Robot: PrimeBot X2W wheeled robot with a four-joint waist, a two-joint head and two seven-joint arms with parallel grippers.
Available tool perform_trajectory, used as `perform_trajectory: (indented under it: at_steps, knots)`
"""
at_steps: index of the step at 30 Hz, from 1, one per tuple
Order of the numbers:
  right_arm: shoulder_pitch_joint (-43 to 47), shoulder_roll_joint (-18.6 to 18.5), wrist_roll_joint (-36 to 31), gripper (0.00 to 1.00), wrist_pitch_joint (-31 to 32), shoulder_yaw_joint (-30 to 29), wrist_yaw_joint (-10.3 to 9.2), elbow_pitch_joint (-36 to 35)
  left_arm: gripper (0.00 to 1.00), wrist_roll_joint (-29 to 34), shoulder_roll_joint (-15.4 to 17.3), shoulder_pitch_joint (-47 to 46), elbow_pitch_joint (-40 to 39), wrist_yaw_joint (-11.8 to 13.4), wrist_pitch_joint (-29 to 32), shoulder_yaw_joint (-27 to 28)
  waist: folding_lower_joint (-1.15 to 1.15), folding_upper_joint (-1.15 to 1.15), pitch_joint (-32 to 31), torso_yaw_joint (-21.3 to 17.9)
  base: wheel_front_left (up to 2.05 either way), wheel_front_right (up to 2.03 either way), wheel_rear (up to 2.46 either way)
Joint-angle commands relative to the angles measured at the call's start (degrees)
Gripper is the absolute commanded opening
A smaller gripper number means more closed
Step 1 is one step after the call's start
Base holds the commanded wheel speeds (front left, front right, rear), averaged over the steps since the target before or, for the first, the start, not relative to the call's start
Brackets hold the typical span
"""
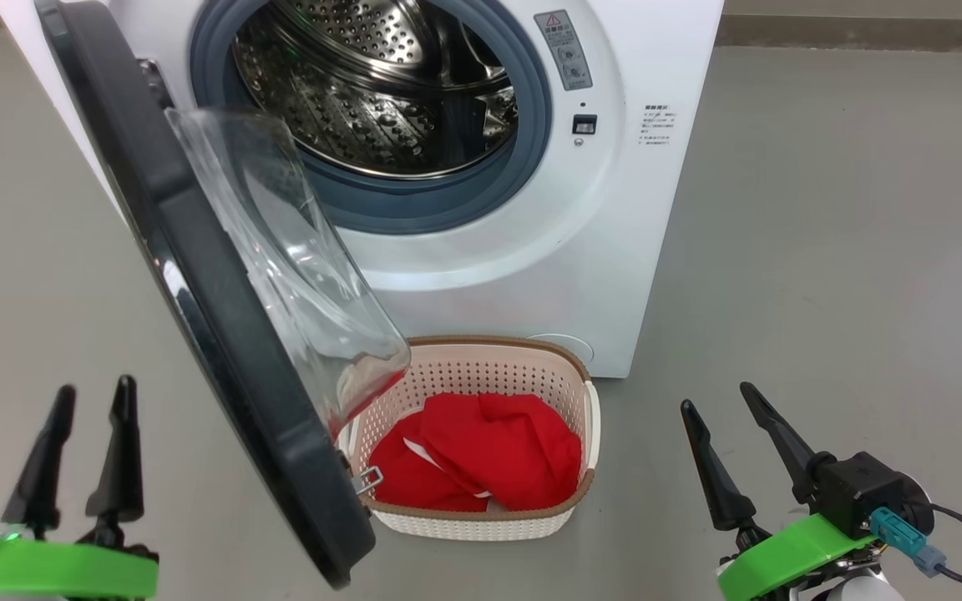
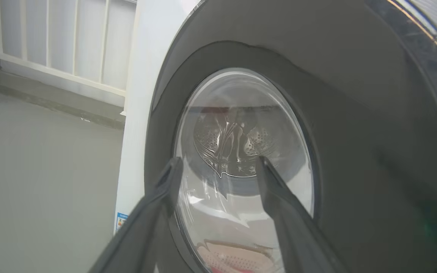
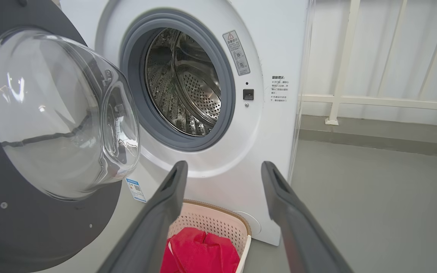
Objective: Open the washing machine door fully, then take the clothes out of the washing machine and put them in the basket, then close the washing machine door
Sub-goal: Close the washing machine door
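Note:
The washing machine [image 1: 615,209] stands ahead with its steel drum [image 1: 381,92] bare inside. The washing machine door [image 1: 222,351] swings out toward me on the left, glass bowl facing right. On the floor below the opening sits the basket [image 1: 464,376] with the red clothes [image 1: 489,455] in it. My left gripper [image 1: 95,386] is open and empty at the lower left, on the door's outer side. In the left wrist view the left gripper [image 2: 218,161] points at the door [image 2: 355,113]. My right gripper [image 1: 716,396] is open and empty at the lower right; in its own view the right gripper [image 3: 224,163] points at the machine's front, with the basket [image 3: 211,220] and clothes [image 3: 199,252] low in view.
Grey floor [image 1: 823,292] spreads to the right of the machine and to the left of the door. A white railing [image 3: 378,100] runs along the wall behind. The door's lower edge reaches close to the basket's left side.

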Motion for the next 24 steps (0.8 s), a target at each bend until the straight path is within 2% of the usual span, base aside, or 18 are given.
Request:
perform_trajectory:
  at_steps: [1, 6, 9, 15, 24]
  knots:
    - [-2.2, 0.0, 0.0, 1.0, -0.4, 1.3, 0.35, -1.5, 1.0, 1.5, 2.4, -1.2, -1.0, -0.3, -1.0, 1.9, 0.0, 0.0, 0.0, 0.0, 0.0, 0.0, 0.0]
    - [-2.3, 0.0, 0.2, 1.0, -0.4, 1.1, 0.35, -1.5, 1.0, 9.1, 1.1, -1.0, 1.7, 1.4, -3.3, 3.3, 0.0, 0.0, 0.2, 0.0, 0.0, 0.0, 0.0]
    - [-2.3, 0.0, 0.3, 1.0, -0.4, 1.1, 0.35, -1.6, 1.0, 14.4, -0.5, -0.8, -0.4, 1.5, -3.3, 5.3, 0.0, 0.0, 0.4, 0.1, 0.0, 0.0, 0.0]
    - [-2.1, 0.0, 0.5, 1.0, -0.4, 1.3, 0.35, -1.6, 1.0, 22.0, -6.3, 2.1, -4.2, 0.4, -3.3, 8.8, 0.0, 0.0, 0.0, 0.1, 0.0, 0.0, 0.0]
    - [-1.5, 0.0, 0.6, 1.0, -0.4, 1.5, 0.35, -1.6, 1.0, 24.8, -9.7, 4.8, -3.4, -0.2, -3.3, 10.4, 0.0, 0.0, -0.8, 0.3, 0.0, 0.0, 0.0]
